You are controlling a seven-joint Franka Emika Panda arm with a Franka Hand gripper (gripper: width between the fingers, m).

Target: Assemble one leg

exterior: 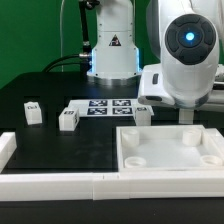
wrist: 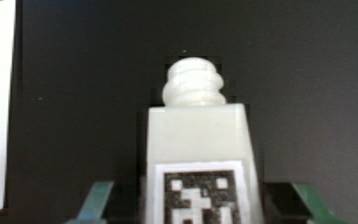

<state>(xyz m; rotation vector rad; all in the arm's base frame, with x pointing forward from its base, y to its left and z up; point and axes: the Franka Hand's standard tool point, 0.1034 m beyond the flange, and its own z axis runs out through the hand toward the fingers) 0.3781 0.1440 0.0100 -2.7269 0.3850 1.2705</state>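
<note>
Wrist view: the leg (wrist: 197,140) stands lengthwise between the two fingers (wrist: 105,202) of my claw (wrist: 199,205). Its marker tag (wrist: 202,195) faces the camera and its ribbed peg (wrist: 195,82) points away, over the black bench (wrist: 87,100). Thin dark gaps show on both sides of the leg, so I cannot tell whether the claw grips it or only straddles it.

Exterior view: my arm (exterior: 185,60) hangs over the black bench just behind the white holed panel (exterior: 170,150). A loose leg (exterior: 33,112) and a second loose leg (exterior: 68,119) stand on the bench toward the exterior view's left, the second just beside the marker board (exterior: 110,107).
</note>
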